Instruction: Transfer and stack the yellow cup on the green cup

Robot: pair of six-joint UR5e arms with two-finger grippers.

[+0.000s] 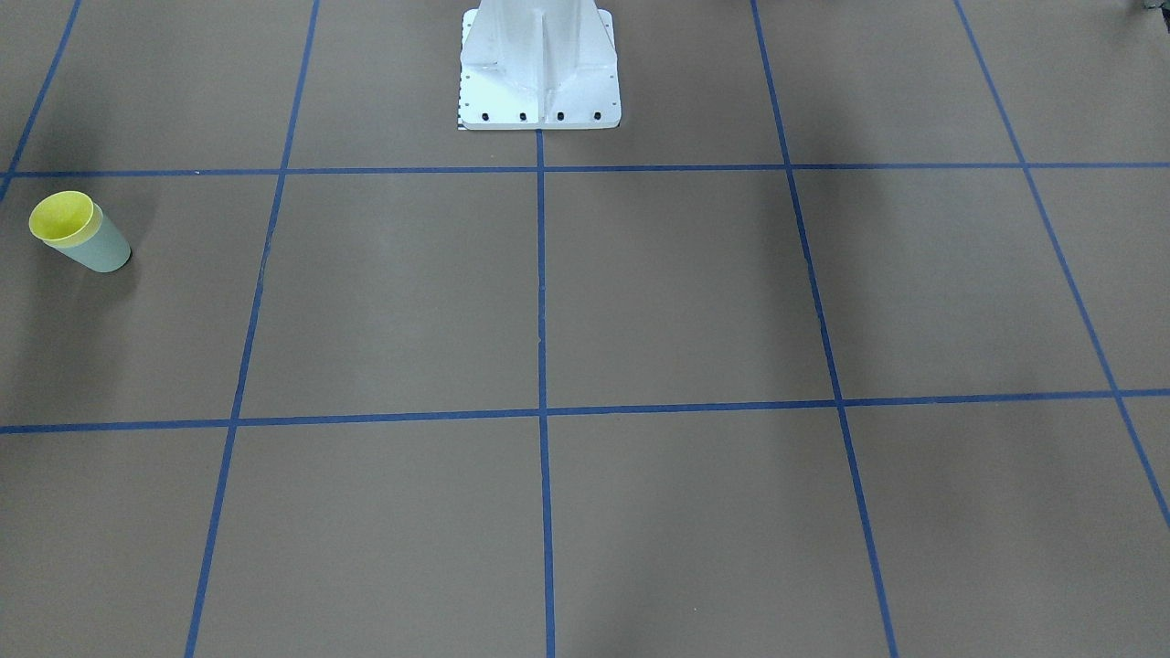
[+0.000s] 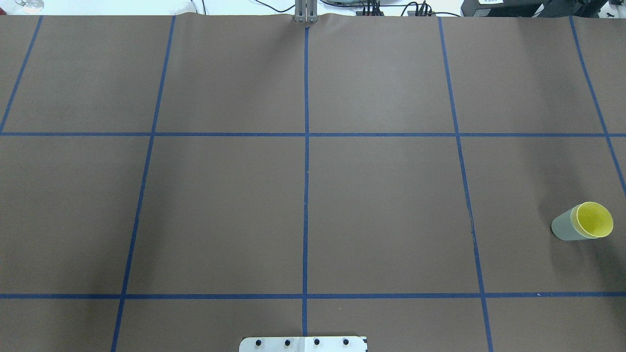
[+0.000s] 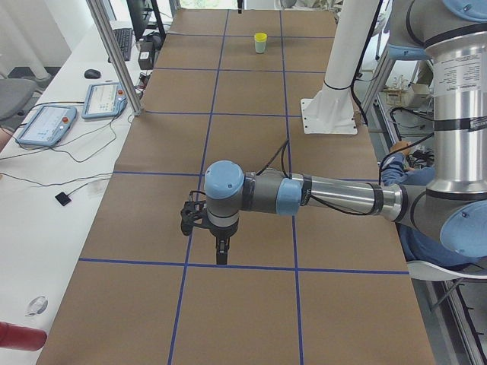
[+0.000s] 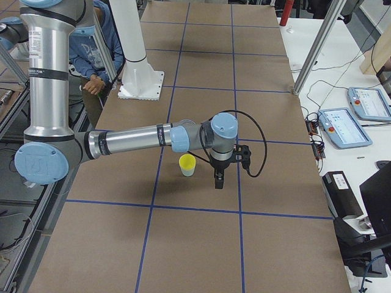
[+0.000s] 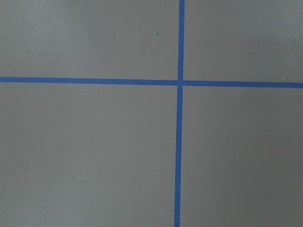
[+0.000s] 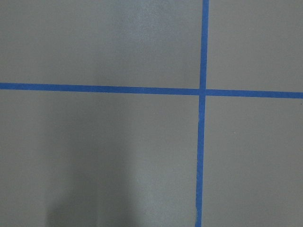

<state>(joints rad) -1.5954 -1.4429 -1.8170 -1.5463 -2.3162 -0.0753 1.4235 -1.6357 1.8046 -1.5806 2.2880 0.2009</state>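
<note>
Overhead exterior: yellow cup sits inside green cup; stack looks done. Right claw nearby, left claw far off; apart or together, cannot tell. Best: retreat upward, no nudging.

The one thing in my way on the table is the yellow cup nested in the green cup. The pair stands upright at my right end, just beside my right gripper, and closes off a low sideways pass there. The white pedestal takes up the middle of my own edge, and an aluminium post rises at the middle of the far edge. Between these the squares lie flat and open. My left gripper hangs over bare brown surface, and both wrist views show only that surface and blue tape.
</note>
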